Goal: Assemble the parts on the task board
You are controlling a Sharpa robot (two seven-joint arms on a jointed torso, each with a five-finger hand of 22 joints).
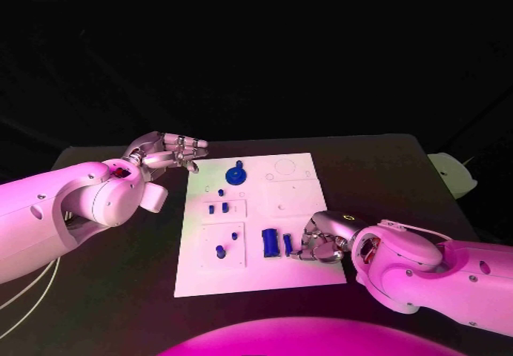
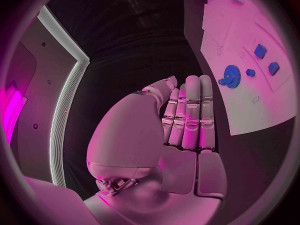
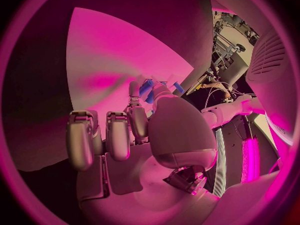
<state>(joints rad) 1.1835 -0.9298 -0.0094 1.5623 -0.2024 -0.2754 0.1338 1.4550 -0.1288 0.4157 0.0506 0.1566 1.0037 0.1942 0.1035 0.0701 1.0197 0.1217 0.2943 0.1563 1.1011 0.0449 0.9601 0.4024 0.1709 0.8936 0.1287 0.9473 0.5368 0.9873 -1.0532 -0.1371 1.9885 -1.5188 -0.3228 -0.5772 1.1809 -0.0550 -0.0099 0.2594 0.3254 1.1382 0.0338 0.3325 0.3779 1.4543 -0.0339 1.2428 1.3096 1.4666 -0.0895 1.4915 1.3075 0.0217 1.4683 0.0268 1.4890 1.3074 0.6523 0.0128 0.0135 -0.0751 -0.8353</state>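
While your right hand (image 1: pixel 317 243) at lower right of the head view curls its fingers beside a blue bar (image 1: pixel 270 242) on the task board (image 1: pixel 302 276) (grip unclear), several parts look unassembled. Your left hand (image 1: pixel 169 153), upper left, holds nothing, fingers straight.

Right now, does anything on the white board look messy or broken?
Nothing looks broken or spilled. The task board lies flat, with the blue gear and small blue parts on it. The right hand is at two blue blocks; the left hand is open beside the board.
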